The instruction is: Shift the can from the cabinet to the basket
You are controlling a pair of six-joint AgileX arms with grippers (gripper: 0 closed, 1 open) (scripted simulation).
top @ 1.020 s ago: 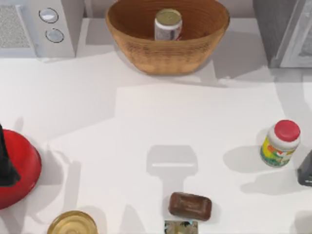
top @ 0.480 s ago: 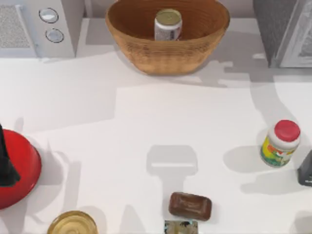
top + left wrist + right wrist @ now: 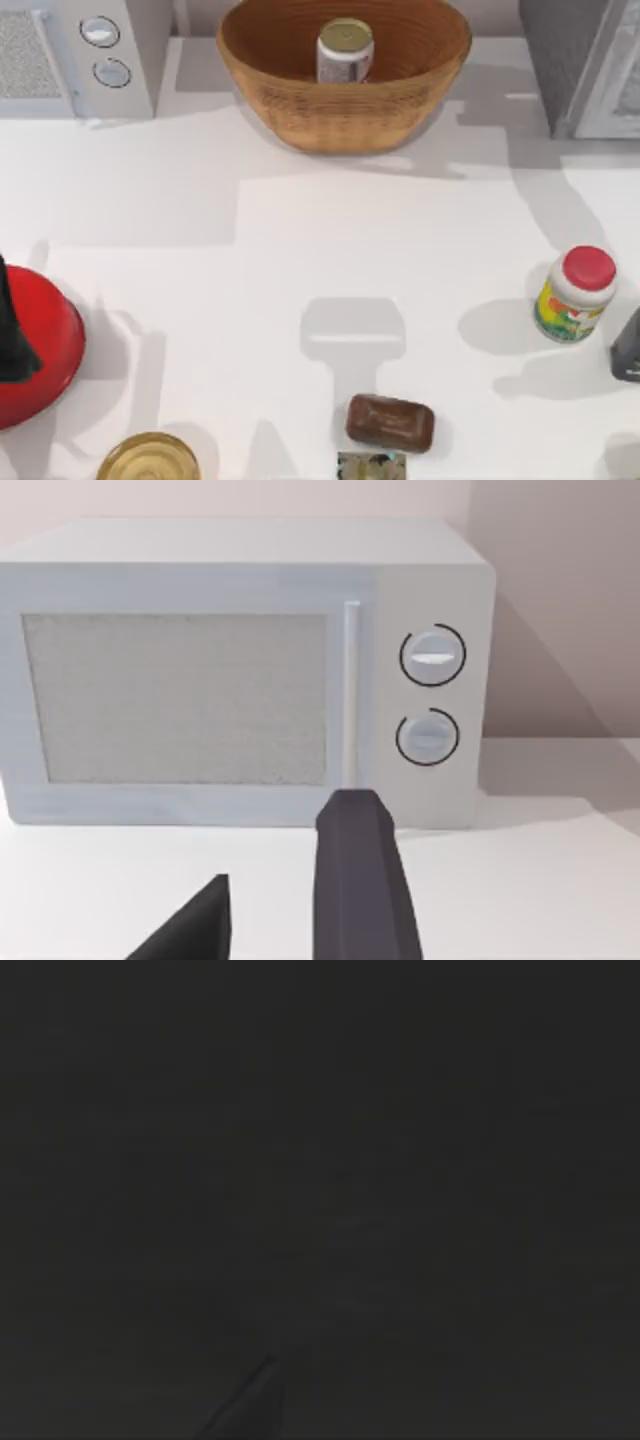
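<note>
The can [image 3: 345,48], gold-topped with a white label, stands upright inside the wide wicker basket [image 3: 300,105] at the back middle of the table. The grey speckled cabinet [image 3: 560,60] stands at the back right, with its pale door panel [image 3: 615,90] at the picture's edge. My left gripper [image 3: 286,840] is parked at the table's left side, open and holding nothing, facing the appliance with two dials. A dark part of my left arm [image 3: 12,335] shows at the left edge. A dark object on the table shows at the right edge. The right wrist view is dark.
A light grey appliance with two dials [image 3: 110,60] stands back left. A red bowl [image 3: 45,345] sits at the left edge and a gold-topped round tin [image 3: 150,460] at the front left. A brown bar [image 3: 390,422] lies front centre. A red-capped bottle [image 3: 575,295] stands right.
Shadows on the table near the cabinet and the left side have shifted. The can, basket and other objects have stayed in place.
</note>
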